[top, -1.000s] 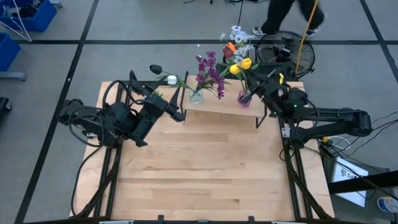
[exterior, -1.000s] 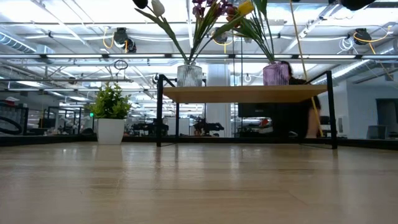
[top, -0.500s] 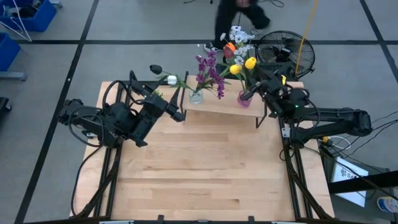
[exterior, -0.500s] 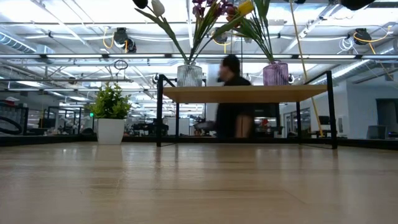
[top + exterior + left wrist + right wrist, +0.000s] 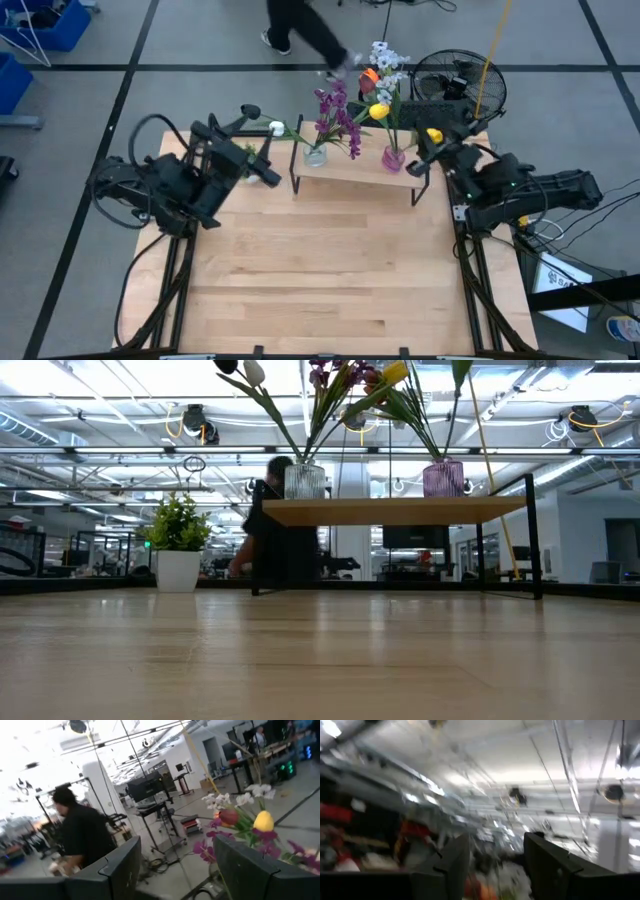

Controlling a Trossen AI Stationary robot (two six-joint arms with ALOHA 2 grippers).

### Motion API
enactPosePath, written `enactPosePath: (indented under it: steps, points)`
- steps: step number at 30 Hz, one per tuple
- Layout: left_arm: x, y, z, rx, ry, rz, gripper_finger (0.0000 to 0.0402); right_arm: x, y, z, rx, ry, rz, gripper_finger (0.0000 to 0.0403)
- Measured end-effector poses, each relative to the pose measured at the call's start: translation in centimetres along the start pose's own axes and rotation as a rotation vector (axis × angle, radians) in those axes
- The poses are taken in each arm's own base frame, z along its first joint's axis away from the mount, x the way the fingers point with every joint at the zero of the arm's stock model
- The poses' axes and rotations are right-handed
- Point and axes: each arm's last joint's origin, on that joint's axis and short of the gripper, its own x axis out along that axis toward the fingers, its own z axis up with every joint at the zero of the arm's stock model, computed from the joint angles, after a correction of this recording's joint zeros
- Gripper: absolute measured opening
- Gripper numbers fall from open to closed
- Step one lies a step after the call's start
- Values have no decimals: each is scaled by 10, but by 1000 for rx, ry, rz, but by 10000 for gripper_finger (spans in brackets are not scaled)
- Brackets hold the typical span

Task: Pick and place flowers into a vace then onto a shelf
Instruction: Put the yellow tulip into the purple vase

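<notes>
The shelf point(image 5: 355, 172) stands at the table's far edge with two vases on it. A clear vase point(image 5: 315, 155) holds purple flowers point(image 5: 335, 112) and a white head point(image 5: 275, 127) that leans out to the left. A purple vase point(image 5: 393, 158) holds yellow, orange and white flowers point(image 5: 380, 95). In the low view both vases point(image 5: 305, 481) point(image 5: 443, 478) rest by their bases on the plank point(image 5: 390, 510). My left gripper point(image 5: 263, 173) is open just left of the shelf. My right gripper point(image 5: 422, 157) is open just right of the purple vase. Both are empty in their wrist views point(image 5: 175, 870) point(image 5: 495, 865).
A small potted plant point(image 5: 178, 545) stands at the far left of the table. A person point(image 5: 300, 30) walks past behind the table, and a black fan point(image 5: 460, 85) stands on the floor behind the shelf. Bare tabletop point(image 5: 320, 270) lies in front of the shelf.
My right gripper has drawn back from the stems in the purple vase toward the table's right edge. One stem in that vase has swung over and now leans to the right. My left gripper has moved only a little and is still by the shelf's left end.
</notes>
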Motion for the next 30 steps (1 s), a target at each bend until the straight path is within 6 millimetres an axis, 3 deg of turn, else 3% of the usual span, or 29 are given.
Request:
enactPosePath:
  steps: [3, 6, 10, 14, 20, 23, 27, 30]
  points:
    - [0, 2, 1, -67, -1, 0, 255, 1, 4, -11, -59, 149, -34, 180]
    - [-1, 2, 0, -44, 12, 8, 255, 1, 9, -16, -96, 183, 2, 180]
    - [-1, 3, 0, 19, 32, 22, 255, 2, 4, -3, -137, -23, 41, 180]
    - [-3, 18, 6, -3, 14, 16, 255, 1, -16, 28, -18, -225, -41, 180]
    - [-10, 56, 14, 96, -32, 7, 255, -5, -35, 64, 87, -378, 50, 180]
    - [-18, 87, 17, 70, -47, 0, 255, -12, -41, 73, 120, -384, 117, 180]
    - [-30, 136, 17, 1, -59, -15, 255, -26, -57, 77, 226, -301, 225, 180]
    - [-35, 172, 11, -148, -18, -18, 255, -40, -68, 71, 373, -172, 406, 180]
